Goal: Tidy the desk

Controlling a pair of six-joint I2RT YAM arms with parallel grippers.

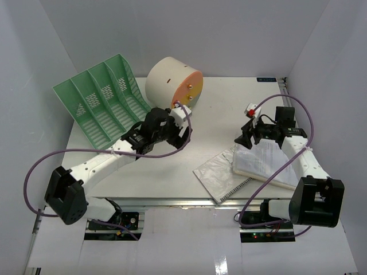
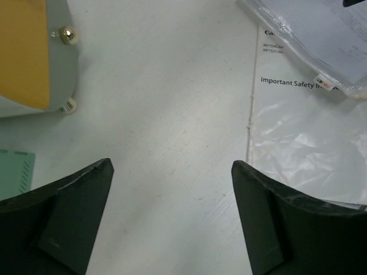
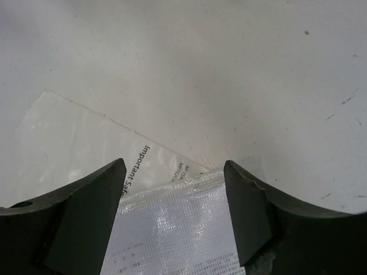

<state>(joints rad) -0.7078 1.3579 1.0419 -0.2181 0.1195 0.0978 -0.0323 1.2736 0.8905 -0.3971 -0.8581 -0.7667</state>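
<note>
The white desk (image 1: 223, 109) carries a clear plastic sleeve with a safety booklet (image 1: 221, 175) and a mesh pouch of papers (image 1: 264, 163) that lies partly over it at the front right. My right gripper (image 1: 241, 139) hovers at the pouch's far left corner. In the right wrist view its jaws (image 3: 175, 166) stand open, with the pouch's edge (image 3: 172, 223) lying flat below them on the sleeve (image 3: 74, 143). My left gripper (image 1: 186, 130) is open over bare desk (image 2: 172, 86), nothing between its fingers, the sleeve (image 2: 298, 132) to its right.
A green slotted file rack (image 1: 103, 100) leans at the back left. Beside it a cream drum-shaped drawer unit (image 1: 172, 83) with an orange face stands just behind my left gripper; its knob (image 2: 70, 35) shows in the left wrist view. White walls enclose the desk.
</note>
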